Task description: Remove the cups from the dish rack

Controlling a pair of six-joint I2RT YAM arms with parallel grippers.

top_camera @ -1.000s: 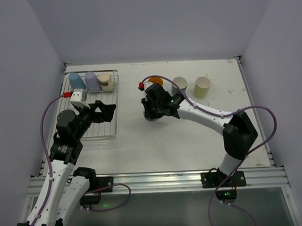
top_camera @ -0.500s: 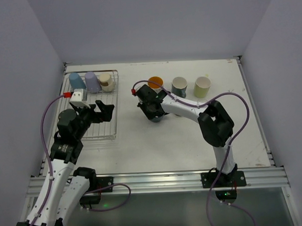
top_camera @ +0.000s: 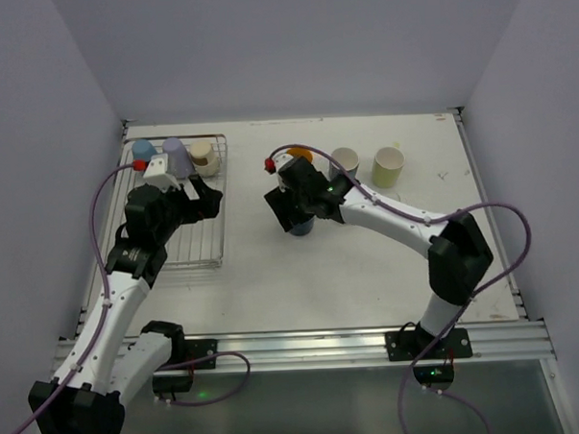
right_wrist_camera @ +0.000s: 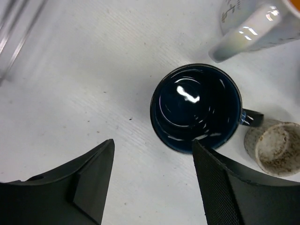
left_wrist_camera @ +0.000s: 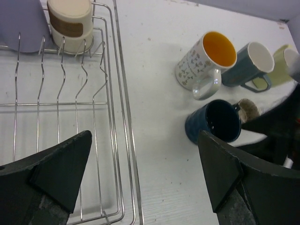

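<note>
**A:** Where are the cups?

**B:** Three are in the dish rack (top_camera: 199, 245), at the upper left of the overhead view. The light blue cup (top_camera: 143, 149), the lavender cup (top_camera: 176, 157) and the beige cup (top_camera: 204, 157) stand side by side along its far end. The others are out on the table (top_camera: 369, 271). The orange-inside mug (left_wrist_camera: 206, 63), the grey mug (left_wrist_camera: 251, 65) and the pale yellow-green cup (top_camera: 388, 165) form a row near the top centre. The navy mug (right_wrist_camera: 194, 108) stands upright just below that row.

**A:** Does the right gripper (right_wrist_camera: 153, 140) have hold of the navy mug?

**B:** No. In the right wrist view its two fingers (right_wrist_camera: 89, 183) are spread wide at the bottom of the frame. The mug sits just beyond them, mouth up, with its handle pointing right. One fingertip overlaps the mug's rim, but I cannot tell whether it touches.

**A:** What is beside the handle?

**B:** A tiny pale cup (right_wrist_camera: 274, 147), at the right edge of that frame. I cannot make out what it is made of.

**A:** And the left gripper (left_wrist_camera: 144, 136)?

**B:** It is spread about as wide as it goes and holds nothing. In the left wrist view it hangs over the rack's right rim, with one finger over the wires at lower left and the other over bare table at lower right. The beige cup is at the top left of that frame, well apart from both fingers.
</note>
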